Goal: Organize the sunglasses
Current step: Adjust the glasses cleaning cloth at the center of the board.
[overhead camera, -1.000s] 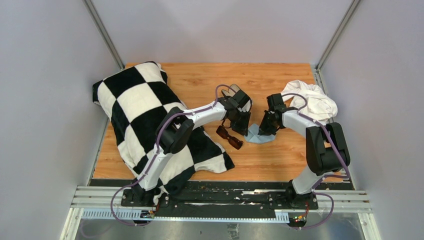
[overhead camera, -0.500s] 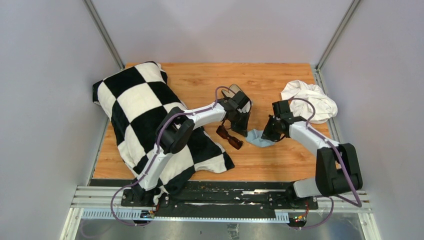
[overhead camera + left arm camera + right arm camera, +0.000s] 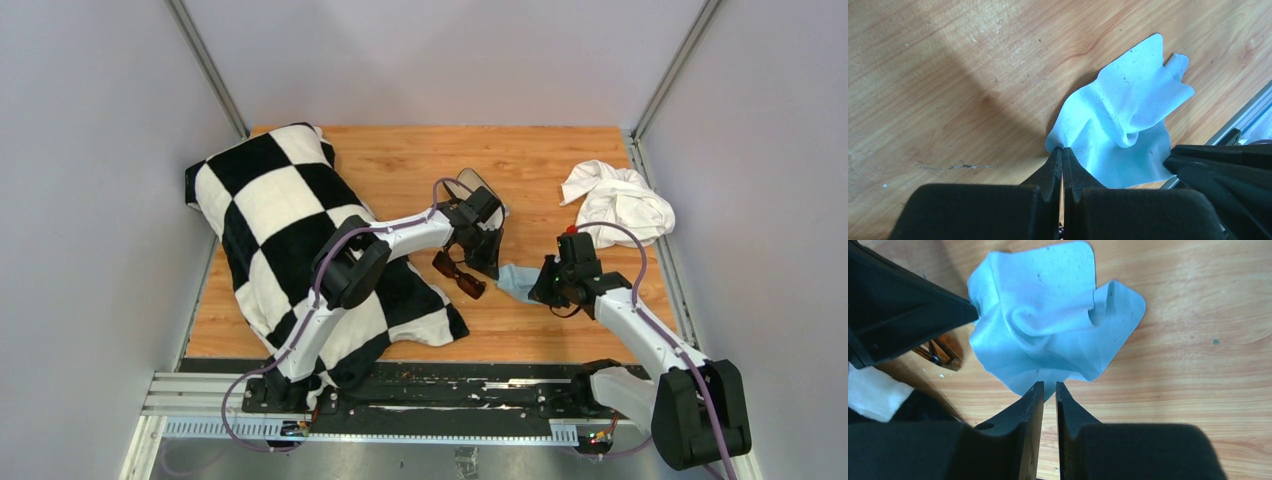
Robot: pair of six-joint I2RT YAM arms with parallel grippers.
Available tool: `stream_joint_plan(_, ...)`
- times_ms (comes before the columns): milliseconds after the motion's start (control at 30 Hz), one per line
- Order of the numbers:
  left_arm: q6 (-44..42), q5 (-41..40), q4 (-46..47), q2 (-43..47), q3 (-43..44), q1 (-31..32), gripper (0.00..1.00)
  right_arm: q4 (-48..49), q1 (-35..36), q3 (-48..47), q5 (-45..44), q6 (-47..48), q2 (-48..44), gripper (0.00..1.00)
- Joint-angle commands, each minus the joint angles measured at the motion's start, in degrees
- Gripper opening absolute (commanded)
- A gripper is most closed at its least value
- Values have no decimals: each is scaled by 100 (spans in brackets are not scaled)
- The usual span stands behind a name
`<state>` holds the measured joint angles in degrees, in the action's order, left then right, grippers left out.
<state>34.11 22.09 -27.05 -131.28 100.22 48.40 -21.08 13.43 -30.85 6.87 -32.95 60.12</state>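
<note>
Pulled back toward the near edge since a second ago: right gripper [image 3: 545, 290], with its elbow folded low beside the base. Shifted slightly the same way and re-crumpled: small light blue cloth [image 3: 520, 281] on the wooden tabletop [image 3: 400, 160].

Seen from the right wrist: fingers parted by a narrow slit, bare wood showing through it. Tips right at the cloth's near edge, nothing clamped between them.

Clenched tight: left gripper [image 3: 1063, 150], fingers pressed flat together, tips touching one corner of the cloth. Impossible to tell whether any fabric is nipped there.

Lying on bare wood just left of the cloth, below the left wrist: dark reddish-brown translucent-framed, brown-lensed sunglasses [image 3: 458, 275]. Held by neither arm, close to the edge of the black-and-white chequered blanket [image 3: 280, 220]. Glimpsed again from the right wrist as an amber lens partly hidden behind the left finger.

Well apart at the far right: crumpled white cloth [image 3: 618, 200].
</note>
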Motion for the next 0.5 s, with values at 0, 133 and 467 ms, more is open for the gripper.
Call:
stream_joint_plan(0, 4, 95, -84, 15, -25, 29, 0, -213, 160, 327, 308, 81, -155, 21)
stream_joint_plan(133, -31, 120, -99, 49, -133, 27, 0, -304, 249, 383, 421, 138, -121, 20)
stream_joint_plan(467, -53, 142, -47, 350, -444, 29, 0, -542, 274, 373, 156, -334, -307, 33)
